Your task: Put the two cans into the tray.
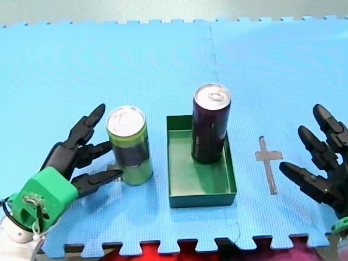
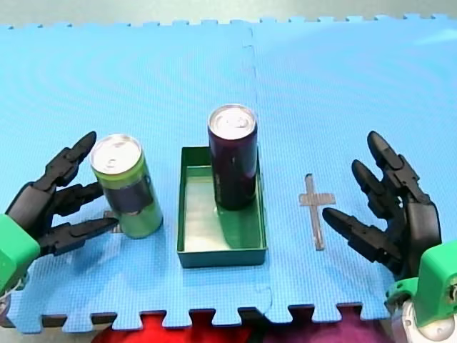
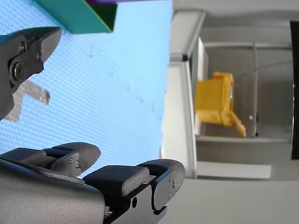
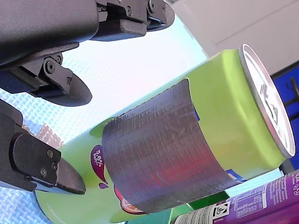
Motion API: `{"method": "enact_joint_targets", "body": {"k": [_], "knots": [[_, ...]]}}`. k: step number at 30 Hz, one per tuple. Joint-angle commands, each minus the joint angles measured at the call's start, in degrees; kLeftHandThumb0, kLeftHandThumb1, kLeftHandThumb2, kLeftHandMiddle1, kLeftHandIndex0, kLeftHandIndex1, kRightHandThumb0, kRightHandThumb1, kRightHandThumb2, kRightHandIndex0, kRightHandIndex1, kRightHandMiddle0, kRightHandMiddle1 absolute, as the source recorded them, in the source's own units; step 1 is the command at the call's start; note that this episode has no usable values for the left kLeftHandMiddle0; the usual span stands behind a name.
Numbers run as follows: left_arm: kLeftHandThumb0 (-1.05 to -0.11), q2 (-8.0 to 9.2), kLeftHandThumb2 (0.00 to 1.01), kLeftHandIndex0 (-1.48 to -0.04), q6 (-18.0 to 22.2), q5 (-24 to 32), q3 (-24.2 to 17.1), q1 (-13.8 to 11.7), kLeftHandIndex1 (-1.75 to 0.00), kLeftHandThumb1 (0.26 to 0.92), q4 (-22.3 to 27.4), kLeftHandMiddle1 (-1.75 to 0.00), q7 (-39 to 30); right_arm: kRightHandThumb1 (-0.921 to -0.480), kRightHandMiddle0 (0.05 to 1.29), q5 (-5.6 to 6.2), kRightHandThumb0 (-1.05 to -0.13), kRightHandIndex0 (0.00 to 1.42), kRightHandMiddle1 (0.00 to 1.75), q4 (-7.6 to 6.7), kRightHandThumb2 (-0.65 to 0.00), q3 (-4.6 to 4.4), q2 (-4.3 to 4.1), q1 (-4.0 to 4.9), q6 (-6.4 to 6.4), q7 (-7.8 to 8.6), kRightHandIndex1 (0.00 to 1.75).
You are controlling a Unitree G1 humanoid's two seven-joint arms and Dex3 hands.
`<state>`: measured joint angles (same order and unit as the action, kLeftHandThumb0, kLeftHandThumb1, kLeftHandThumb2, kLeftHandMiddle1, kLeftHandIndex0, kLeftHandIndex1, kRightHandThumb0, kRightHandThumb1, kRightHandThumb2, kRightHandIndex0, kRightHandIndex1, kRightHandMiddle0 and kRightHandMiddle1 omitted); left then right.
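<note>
Cans, two, both upright. Green can [image 1: 129,145], with a dark tape band round its middle, stands on the blue foam mat [image 1: 109,65] directly in front of the left hand [image 1: 76,155]. That hand's fingers [image 4: 60,88] reach only up to the can's left side without being clamped on it; whether any tip actually touches cannot be told. Green tray [image 1: 201,200] sits just past the green can on the side away from the left hand, about midway between both hands. Purple can [image 1: 210,128] is inside the tray, at the end farther from the hands. Right hand [image 2: 389,207] is on the tray's other side, unclenched, holding nothing. Grey tape cross [image 1: 268,163] on the mat lies between this hand and the tray
</note>
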<state>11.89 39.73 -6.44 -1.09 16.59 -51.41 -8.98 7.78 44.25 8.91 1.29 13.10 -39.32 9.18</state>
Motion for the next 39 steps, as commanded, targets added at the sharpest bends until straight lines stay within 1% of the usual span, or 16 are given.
{"method": "enact_joint_targets", "body": {"k": [1, 4, 7, 9, 11, 15, 18, 22, 24, 26, 28, 30, 32, 34, 36, 39], "knots": [[-1.048, 0.27, 0.04, -0.1, 0.4, 0.1, 0.2, -0.2, 0.0, 0.871, 0.0, 0.0, 0.2, -0.663, 0.4, 0.1, -0.586, 0.46, 0.0, 0.1, -0.001, 0.12, -0.31, -0.05, -0.42, 0.06, 0.0], [-1.048, -0.03, 0.04, -0.1, 0.8, 0.3, 0.2, -0.3, 0.0, 0.881, 0.1, 0.0, 0.9, -0.663, 0.4, 0.08, -0.589, 0.46, 0.0, 0.01, -0.001, 0.12, -0.39, -0.1, -0.36, 0.07, 0.0], [-1.048, -3.43, 0.04, -0.1, 2.0, 0.2, -2.2, -0.6, 0.0, 0.89, 0.3, 0.0, 10.1, -0.664, 0.4, -0.16, -0.595, 0.45, 0.0, -0.17, -0.001, 0.02, -0.47, -0.2, -0.21, -0.1, 0.0], [-1.048, -5.65, 0.04, -0.1, 4.0, -0.6, -3.5, -0.6, 0.0, 0.895, -0.6, 0.0, 17.4, -0.664, 0.4, -0.46, -0.6, 0.45, 0.0, -0.32, -0.001, -0.11, -0.55, -0.27, -0.12, -0.31, 0.0], [-1.048, -5.97, 0.04, -0.09, 5.9, -2.0, -3.4, -0.2, 0.0, 0.899, -2.4, 0.0, 21.2, -0.665, 0.4, -0.81, -0.605, 0.45, 0.0, -0.5, -0.001, -0.25, -0.66, -0.37, -0.01, -0.51, 0.0], [-1.048, -5.12, 0.03, -0.09, 6.9, -2.2, -2.6, 0.3, 0.0, 0.907, -3.9, 0.0, 21.1, -0.666, 0.4, -1.03, -0.617, 0.45, 0.0, -0.44, -0.001, -0.3, -0.85, -0.3, 0.26, -0.56, 0.0], [-1.048, -3.79, 0.03, -0.09, 7.4, -0.2, -2.4, -0.4, 0.0, 0.914, -3.6, 0.0, 16.5, -0.667, 0.39, -1.17, -0.625, 0.44, 0.0, -0.35, -0.001, -0.27, -0.97, -0.2, 0.44, -0.66, 0.0], [-1.048, -0.45, 0.03, -0.09, 9.2, 3.9, -2.8, -1.4, 0.0, 0.92, -3.7, 0.0, 6.3, -0.668, 0.39, -1.46, -0.633, 0.44, 0.0, -0.56, -0.001, -0.39, -1.02, -0.32, 0.45, -0.87, 0.0], [-1.048, 0.59, 0.03, -0.09, 10.3, 5.3, -3.3, -2.1, 0.0, 0.921, -3.7, 0.0, 3.4, -0.669, 0.39, -1.56, -0.636, 0.44, 0.0, -0.64, -0.001, -0.43, -0.96, -0.36, 0.49, -0.94, 0.0], [-1.048, 1.71, 0.03, -0.09, 11.3, 7.2, -4.3, -2.9, 0.0, 0.921, -3.6, 0.0, 0.6, -0.67, 0.39, -1.62, -0.639, 0.44, 0.0, -0.96, -0.001, -0.5, -0.87, -0.67, 0.53, -0.94, 0.0], [-1.048, 3.5, 0.03, -0.08, 11.9, 9.9, -5.7, -3.8, 0.0, 0.921, -4.2, 0.0, -3.3, -0.671, 0.39, -1.61, -0.643, 0.44, 0.0, -1.37, -0.001, -0.59, -0.85, -1.03, 0.71, -0.89, 0.0], [-1.048, 4.82, 0.04, -0.08, 12.1, 12.4, -6.9, -4.2, 0.0, 0.921, -5.0, 0.0, -7.5, -0.671, 0.39, -1.6, -0.646, 0.44, 0.0, -1.67, -0.001, -0.68, -0.85, -1.26, 0.94, -0.88, 0.0], [-1.048, 5.41, 0.04, -0.08, 12.5, 14.8, -7.6, -5.1, 0.0, 0.921, -5.0, 0.0, -11.7, -0.672, 0.39, -1.62, -0.649, 0.44, 0.0, -1.96, -0.001, -0.77, -0.87, -1.46, 1.13, -0.88, 0.0], [-1.048, 5.33, 0.04, -0.08, 13.1, 16.6, -7.9, -6.5, 0.0, 0.921, -3.9, 0.0, -14.7, -0.673, 0.39, -1.63, -0.652, 0.44, 0.0, -1.93, -0.001, -0.79, -0.93, -1.45, 1.17, -0.89, 0.0], [-1.048, 5.34, 0.05, -0.08, 13.2, 17.3, -8.1, -7.1, 0.0, 0.921, -3.1, 0.0, -16.3, -0.674, 0.39, -1.61, -0.655, 0.44, 0.0, -1.73, -0.001, -0.77, -0.97, -1.26, 1.21, -0.92, 0.0], [-1.048, 6.32, 0.05, -0.08, 12.4, 16.9, -8.0, -7.5, 0.0, 0.921, -2.5, 0.0, -18.5, -0.674, 0.39, -1.57, -0.659, 0.45, 0.0, -1.26, -0.001, -0.78, -0.86, -0.96, 1.14, -1.02, 0.0]]}}
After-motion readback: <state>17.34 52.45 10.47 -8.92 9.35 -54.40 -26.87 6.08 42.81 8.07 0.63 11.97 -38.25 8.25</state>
